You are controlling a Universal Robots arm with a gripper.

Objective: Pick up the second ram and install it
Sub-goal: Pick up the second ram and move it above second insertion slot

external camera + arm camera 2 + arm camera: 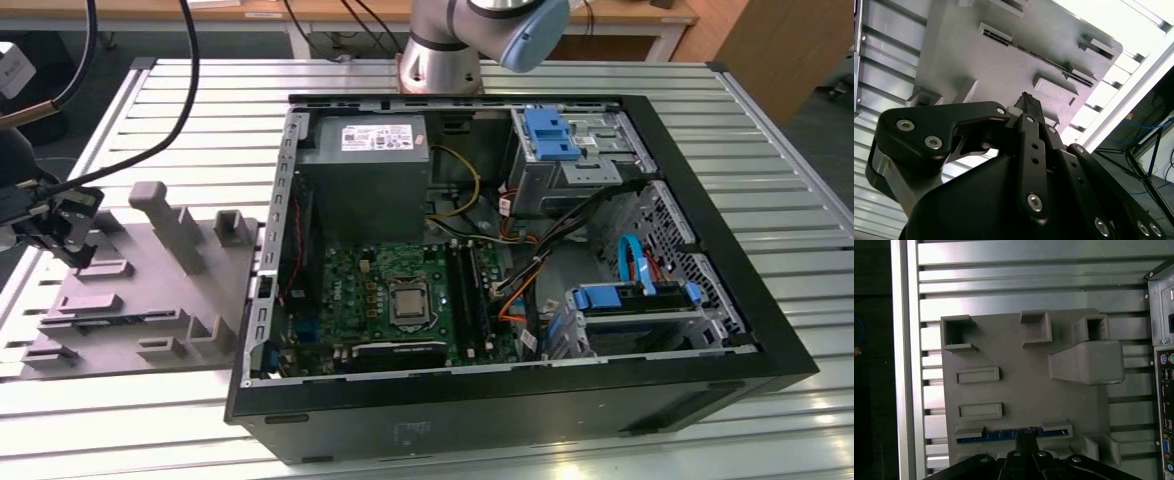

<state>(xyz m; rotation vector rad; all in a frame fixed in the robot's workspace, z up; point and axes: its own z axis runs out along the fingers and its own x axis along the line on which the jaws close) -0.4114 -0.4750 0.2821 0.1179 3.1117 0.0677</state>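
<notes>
The tool (1026,436) hangs over a grey moulded fixture (1019,385). Its black fingertips (1028,101) are drawn together to one narrow point, with no gap showing between them in both wrist views. In the first wrist view that point lies across the second ram (996,435). The ram is a thin blue strip standing on edge in the fixture between two low grey brackets. Whether the tool touches the strip cannot be told. No label on the ram faces either wrist camera.

In the exterior view the tool (80,255) points down at the exterior view's far left, over the fixture (160,290). The arm's silver base (441,60) stands at the far side of the table (134,420), behind an opened black computer case (534,425). The case lies on its side just beside the fixture, on the exterior view's right of it. Inside are a grey power-supply box (367,195) with a white label (380,137), its print too small to read, and a green motherboard (354,290).

The table is ribbed silver metal. A wooden desk (334,12) and hanging black cables stand beyond it.
</notes>
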